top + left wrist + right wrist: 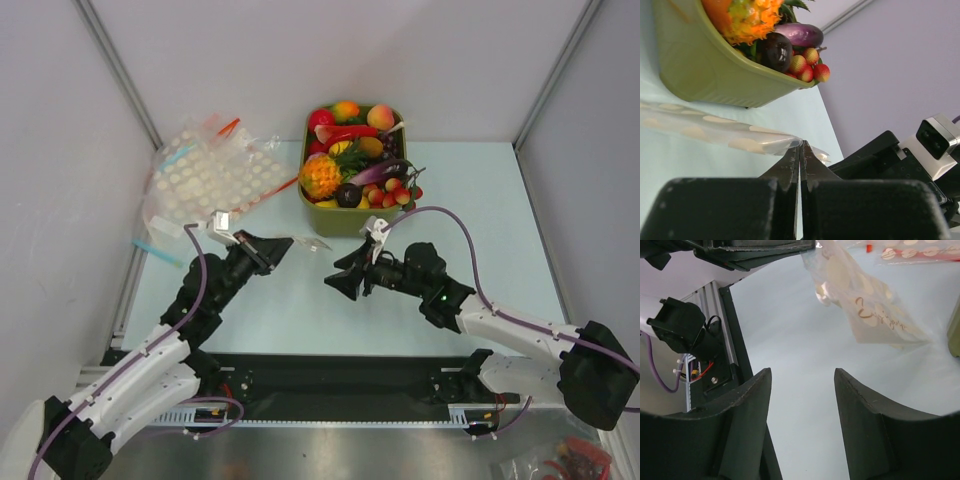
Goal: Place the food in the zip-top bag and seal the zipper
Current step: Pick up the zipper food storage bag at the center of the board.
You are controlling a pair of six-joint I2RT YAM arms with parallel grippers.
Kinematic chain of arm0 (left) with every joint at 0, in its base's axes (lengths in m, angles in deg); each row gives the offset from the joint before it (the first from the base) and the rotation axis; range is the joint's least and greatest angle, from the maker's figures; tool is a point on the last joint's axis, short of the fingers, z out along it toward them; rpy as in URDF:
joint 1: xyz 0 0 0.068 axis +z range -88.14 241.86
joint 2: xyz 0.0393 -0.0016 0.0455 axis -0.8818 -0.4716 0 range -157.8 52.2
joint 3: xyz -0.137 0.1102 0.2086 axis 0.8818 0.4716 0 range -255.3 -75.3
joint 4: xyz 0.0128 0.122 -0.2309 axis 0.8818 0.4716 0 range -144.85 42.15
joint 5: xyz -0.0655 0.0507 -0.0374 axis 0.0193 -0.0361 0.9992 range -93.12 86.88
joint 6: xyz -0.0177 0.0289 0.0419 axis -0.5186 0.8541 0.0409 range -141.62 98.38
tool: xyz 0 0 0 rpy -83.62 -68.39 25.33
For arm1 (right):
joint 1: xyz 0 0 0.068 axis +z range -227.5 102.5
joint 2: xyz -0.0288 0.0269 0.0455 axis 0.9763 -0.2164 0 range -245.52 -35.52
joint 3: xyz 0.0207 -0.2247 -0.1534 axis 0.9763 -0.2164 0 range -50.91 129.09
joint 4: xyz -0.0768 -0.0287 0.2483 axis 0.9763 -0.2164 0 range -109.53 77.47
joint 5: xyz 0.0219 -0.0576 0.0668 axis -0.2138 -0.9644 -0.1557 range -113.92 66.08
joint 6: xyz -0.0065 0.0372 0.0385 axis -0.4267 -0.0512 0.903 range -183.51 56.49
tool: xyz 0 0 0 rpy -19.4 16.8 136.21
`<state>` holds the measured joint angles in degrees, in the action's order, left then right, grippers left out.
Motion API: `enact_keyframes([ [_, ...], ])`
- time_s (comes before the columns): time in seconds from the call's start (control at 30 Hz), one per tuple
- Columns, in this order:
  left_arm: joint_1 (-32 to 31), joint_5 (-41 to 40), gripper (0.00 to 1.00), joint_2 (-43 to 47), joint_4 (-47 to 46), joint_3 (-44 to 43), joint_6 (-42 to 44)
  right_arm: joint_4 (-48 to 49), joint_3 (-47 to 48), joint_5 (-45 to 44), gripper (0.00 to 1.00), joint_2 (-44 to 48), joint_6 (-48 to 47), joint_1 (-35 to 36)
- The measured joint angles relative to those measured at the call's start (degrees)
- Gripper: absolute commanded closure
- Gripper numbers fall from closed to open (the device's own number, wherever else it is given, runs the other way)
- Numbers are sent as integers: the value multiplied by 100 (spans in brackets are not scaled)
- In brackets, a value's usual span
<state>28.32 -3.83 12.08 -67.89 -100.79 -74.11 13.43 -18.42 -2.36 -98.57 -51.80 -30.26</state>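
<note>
The food lies in a green basket (345,222): an orange-yellow pineapple (320,177), red berries (390,192) and a dark purple round piece (348,195). The basket also shows in the left wrist view (705,75). My left gripper (290,243) is shut on the edge of the zip-top bag (312,243), a thin clear bag with pale spots, and holds it well above the table in front of the basket. The bag hangs sideways from the fingertips (740,137) and shows in the right wrist view (865,305). I cannot make out its zipper. My right gripper (335,283) is open and empty, just right of the bag.
A heap of white-dotted clear bags (205,180) with red and blue strips lies at the back left. The enclosure walls close in the table on the left, back and right. The black base rail (340,375) runs along the near edge.
</note>
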Motion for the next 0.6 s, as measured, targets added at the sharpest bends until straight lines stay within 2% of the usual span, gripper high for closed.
enact_keyframes([
  [0.17,-236,59,100,-188,-85,-160,122,2,39,33,39,-7,-142,133],
  [0.43,-590,184,100,-402,-212,-299,389,-42,70,-234,17,0,-254,181],
  [0.6,-730,448,100,-448,-321,-393,590,-81,61,-575,13,153,-321,181],
])
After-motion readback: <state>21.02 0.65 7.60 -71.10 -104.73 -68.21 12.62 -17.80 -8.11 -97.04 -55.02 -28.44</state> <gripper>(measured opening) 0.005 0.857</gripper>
